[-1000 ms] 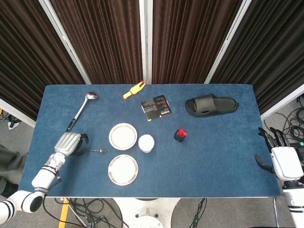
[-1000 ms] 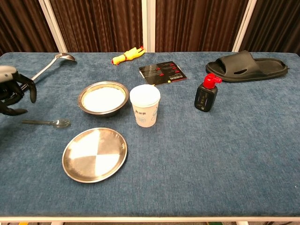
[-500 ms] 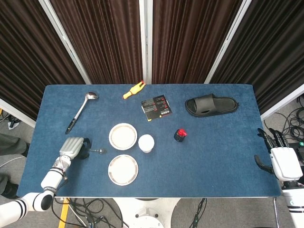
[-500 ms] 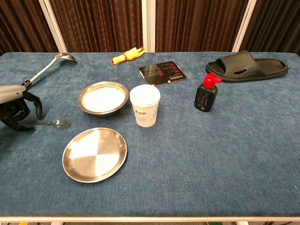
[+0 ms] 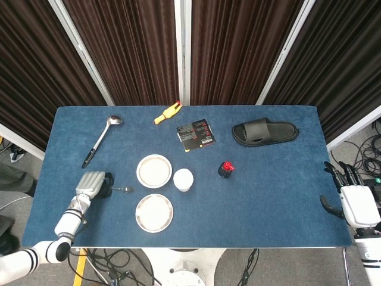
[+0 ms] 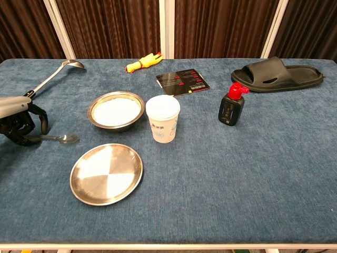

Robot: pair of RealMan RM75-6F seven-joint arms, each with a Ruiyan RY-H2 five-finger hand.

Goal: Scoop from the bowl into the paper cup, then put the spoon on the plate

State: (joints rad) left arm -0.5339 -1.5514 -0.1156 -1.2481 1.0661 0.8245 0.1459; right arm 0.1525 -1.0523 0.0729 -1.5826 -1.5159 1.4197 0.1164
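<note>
Blue surface (image 5: 268, 190) carrying everything. Left robot hand (image 6: 18, 118) curling over spoon (image 6: 59, 138) handle, grasp unclear; should be pinching the handle firmly before lifting toward bowl (image 6: 116, 110). Right robot hand (image 5: 356, 202) idling released off the edge. Spoon small, clear plastic, lying flat left of plate (image 6: 107, 173), bowl of the spoon pointing right.

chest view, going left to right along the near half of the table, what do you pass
Left hand → small clear plastic spoon → flat steel plate → white paper cup → black bottle with red cap
</note>
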